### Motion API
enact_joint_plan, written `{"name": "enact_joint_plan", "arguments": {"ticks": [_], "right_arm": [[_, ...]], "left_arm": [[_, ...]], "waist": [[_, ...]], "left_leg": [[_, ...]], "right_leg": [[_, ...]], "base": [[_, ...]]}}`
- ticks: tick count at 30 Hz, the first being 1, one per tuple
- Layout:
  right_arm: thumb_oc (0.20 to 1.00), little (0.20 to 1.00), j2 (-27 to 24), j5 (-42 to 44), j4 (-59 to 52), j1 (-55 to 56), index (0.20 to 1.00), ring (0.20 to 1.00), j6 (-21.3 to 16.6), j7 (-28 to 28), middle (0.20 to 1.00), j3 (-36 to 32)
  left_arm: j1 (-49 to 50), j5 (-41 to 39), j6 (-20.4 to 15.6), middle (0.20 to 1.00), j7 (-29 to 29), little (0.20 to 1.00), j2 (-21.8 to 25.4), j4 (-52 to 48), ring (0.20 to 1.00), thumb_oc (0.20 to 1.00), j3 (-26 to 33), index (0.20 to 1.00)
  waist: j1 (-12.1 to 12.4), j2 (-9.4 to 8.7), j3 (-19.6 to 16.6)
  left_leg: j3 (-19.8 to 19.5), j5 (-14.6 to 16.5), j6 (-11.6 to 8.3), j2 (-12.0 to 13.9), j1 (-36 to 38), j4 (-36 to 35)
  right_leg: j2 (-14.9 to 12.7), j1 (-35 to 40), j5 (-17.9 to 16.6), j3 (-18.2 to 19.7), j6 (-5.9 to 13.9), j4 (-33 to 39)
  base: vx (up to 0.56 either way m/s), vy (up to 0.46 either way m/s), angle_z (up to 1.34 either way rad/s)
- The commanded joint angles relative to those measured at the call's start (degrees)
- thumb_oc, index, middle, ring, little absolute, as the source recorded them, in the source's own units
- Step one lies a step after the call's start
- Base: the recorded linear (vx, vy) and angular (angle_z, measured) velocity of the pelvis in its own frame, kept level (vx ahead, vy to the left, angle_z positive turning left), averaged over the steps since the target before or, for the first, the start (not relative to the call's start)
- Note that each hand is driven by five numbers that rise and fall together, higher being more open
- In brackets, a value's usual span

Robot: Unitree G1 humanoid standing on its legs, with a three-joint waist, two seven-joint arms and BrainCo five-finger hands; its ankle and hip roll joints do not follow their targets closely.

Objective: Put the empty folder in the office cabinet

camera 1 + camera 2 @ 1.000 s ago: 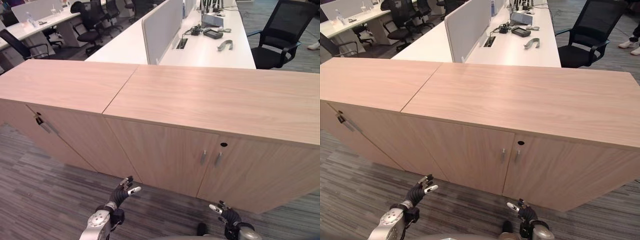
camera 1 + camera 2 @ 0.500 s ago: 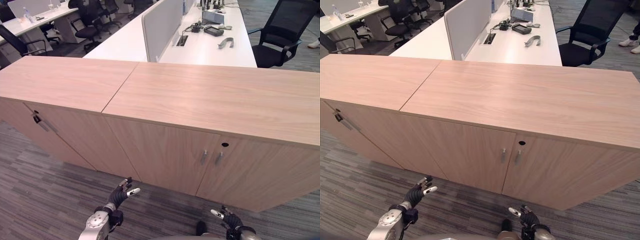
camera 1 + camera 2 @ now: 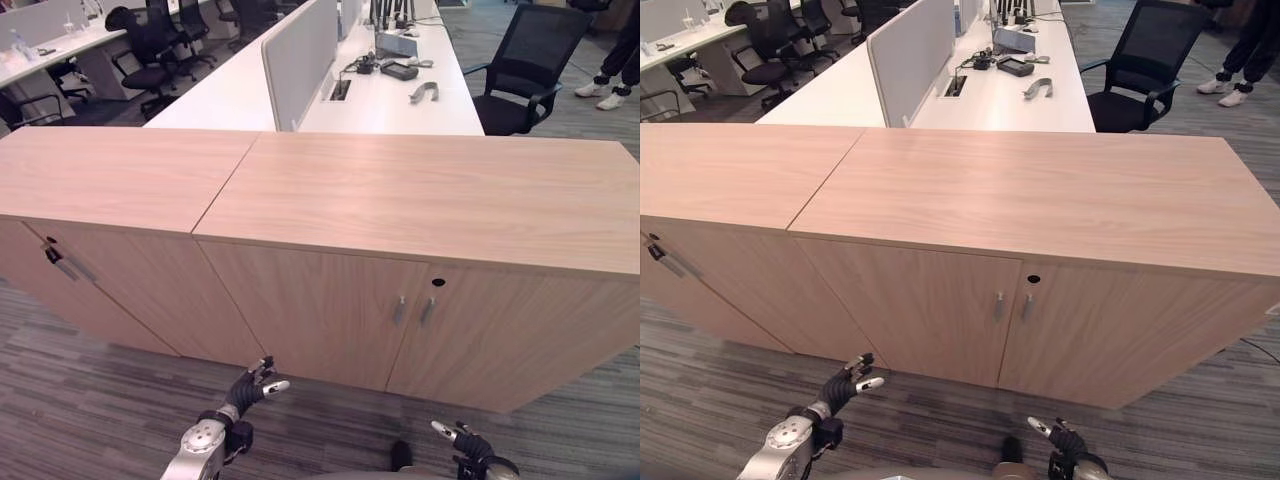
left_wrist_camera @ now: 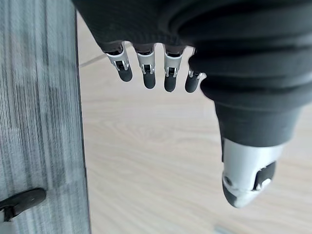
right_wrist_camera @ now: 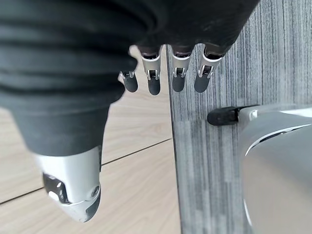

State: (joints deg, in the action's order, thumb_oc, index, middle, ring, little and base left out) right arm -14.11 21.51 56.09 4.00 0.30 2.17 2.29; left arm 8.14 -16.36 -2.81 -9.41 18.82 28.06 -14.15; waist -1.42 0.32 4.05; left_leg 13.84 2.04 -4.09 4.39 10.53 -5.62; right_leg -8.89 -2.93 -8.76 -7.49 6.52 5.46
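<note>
your two eye views look down from head height onto the same office cabinet [image 3: 420, 200] top and doors, desks [image 3: 400, 100] beyond, set slightly apart sideways. your left wrist view looks very close along the left hand [image 4: 161, 44] at the cabinet face and carpet [image 4: 39, 97]; your right wrist view does likewise past the right hand [image 5: 146, 29].

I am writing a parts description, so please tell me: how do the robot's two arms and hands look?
Both arms are silver-grey metal. The left hand and the right hand each have a dark ribbed cover over the wrist and the back, silver fingers with dark rounded tips, and a thicker silver thumb set apart from them.
</note>
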Motion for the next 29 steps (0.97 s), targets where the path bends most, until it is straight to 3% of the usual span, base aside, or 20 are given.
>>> {"name": "enact_joint_plan", "arguments": {"ticks": [1,3,5,9,11,19,29], "right_arm": [[1.000,1.000,0.93,4.70,-2.24,-6.99,1.000,1.000,-2.03,-1.20,1.000,0.54],[1.000,1.000,1.64,5.70,-2.87,-8.48,1.000,1.000,-2.41,-1.65,1.000,1.33],[1.000,1.000,2.06,5.94,-3.94,-8.71,1.000,1.000,-2.70,-1.58,1.000,2.62],[1.000,1.000,2.86,5.14,-3.88,-8.48,1.000,1.000,-2.69,-1.32,1.000,3.42],[1.000,1.000,2.98,5.35,-3.07,-8.05,1.000,1.000,-2.54,-0.92,1.000,3.75],[1.000,1.000,1.76,3.32,-2.02,-6.72,1.000,1.000,-1.70,-0.17,1.000,5.07],[1.000,1.000,1.11,3.76,-0.42,-6.57,1.000,1.000,-1.93,-0.01,1.000,4.43]], "left_arm": [[-5.11,2.09,-2.19,1.000,1.16,1.000,2.55,0.95,1.000,1.000,-0.03,1.000],[-6.33,1.59,-2.01,1.000,1.66,1.000,3.37,0.51,1.000,1.000,-0.45,1.000],[-6.53,1.93,-2.01,1.000,1.56,1.000,3.98,0.33,1.000,1.000,-0.37,1.000],[-4.89,1.62,-1.82,1.000,1.40,1.000,4.00,-0.01,1.000,1.000,1.18,1.000],[-4.51,1.64,-1.99,1.000,1.08,1.000,3.24,1.08,1.000,1.000,1.17,1.000],[-3.46,1.84,-1.92,1.000,1.68,1.000,0.92,2.80,1.000,1.000,0.84,1.000],[-2.18,1.72,-1.67,1.000,1.32,1.000,-0.07,3.36,1.000,1.000,0.79,1.000]], "waist": [[-1.90,-0.61,3.15],[-1.37,-0.02,4.27],[-0.33,0.65,4.03],[1.66,-0.47,2.42],[1.59,-0.95,1.41],[0.36,-0.06,0.09],[0.31,0.97,-0.25]], "left_leg": [[-0.09,-0.14,0.58,0.88,-4.17,0.62],[1.24,-1.21,1.26,1.65,-5.96,0.72],[3.50,-2.01,1.98,2.08,-7.48,1.57],[7.26,-1.93,1.96,1.71,-6.78,2.25],[7.10,-1.79,1.79,1.49,-6.15,2.64],[6.60,-3.13,0.08,2.92,-4.28,1.94],[6.14,-3.49,-0.77,3.58,-3.30,1.67]], "right_leg": [[-5.72,2.04,3.42,-1.43,7.87,-6.46],[-4.76,0.06,5.90,-1.86,7.62,-11.70],[-3.96,1.54,10.35,-5.29,5.98,-16.92],[-4.68,5.75,11.77,-12.28,4.50,-14.49],[-3.72,8.02,12.03,-11.50,3.97,-10.68],[-1.41,11.22,10.57,-9.98,3.34,-3.05],[-0.57,12.73,10.45,-9.96,3.31,-0.55]], "base": [[-0.20,0.045,-0.43],[-0.27,0.078,-0.52],[-0.20,0.103,-1.07],[0.02,-0.015,-0.61],[0.09,-0.076,-0.64],[0.03,-0.077,-0.12],[0.01,-0.038,-0.04]]}}
